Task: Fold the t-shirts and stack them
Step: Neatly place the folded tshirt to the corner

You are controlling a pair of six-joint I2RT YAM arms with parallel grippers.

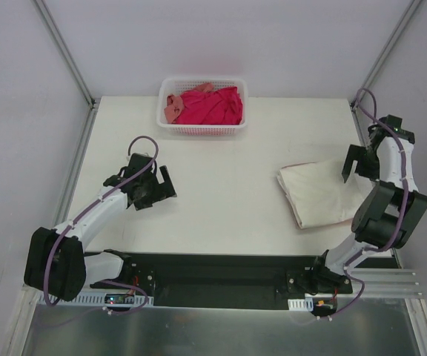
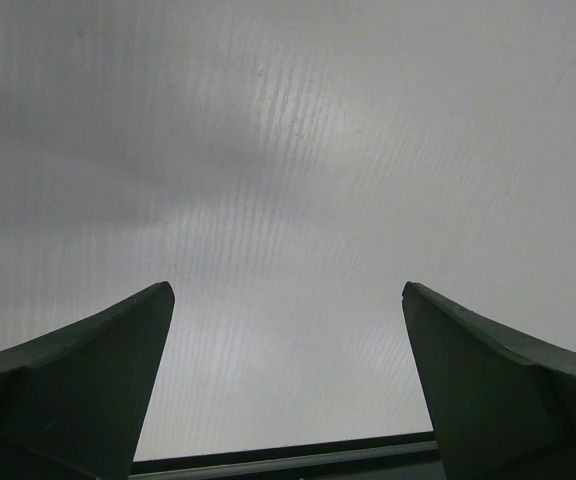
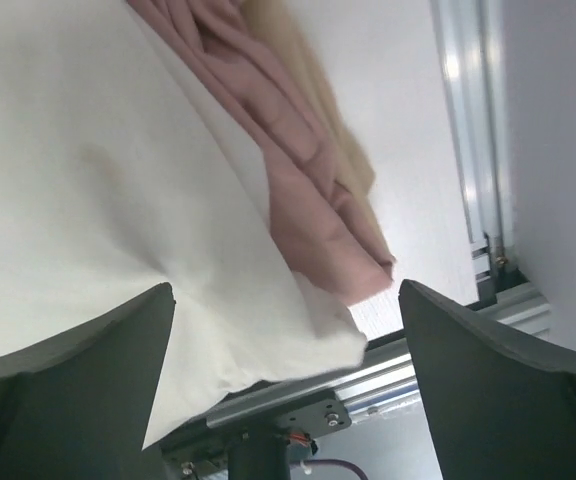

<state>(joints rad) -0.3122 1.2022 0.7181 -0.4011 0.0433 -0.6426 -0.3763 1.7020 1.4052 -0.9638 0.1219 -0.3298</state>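
Observation:
A folded cream t-shirt (image 1: 319, 193) lies on the table's right side, on top of a dusty pink t-shirt (image 3: 313, 160) whose folded edge shows beside it in the right wrist view. My right gripper (image 1: 356, 161) hovers above the stack's right edge, open, with nothing between its fingers. In the white lattice basket (image 1: 203, 129) at the back lie a magenta-red t-shirt (image 1: 212, 106) and a salmon one (image 1: 173, 107), both crumpled. My left gripper (image 1: 156, 190) hangs open over bare table at the left, holding nothing.
The table top (image 1: 228, 193) is white, with metal frame rails along its left and right edges (image 1: 363, 130). The near edge carries a black strip with both arm bases. The right arm's elbow (image 1: 388, 211) stands beside the stack.

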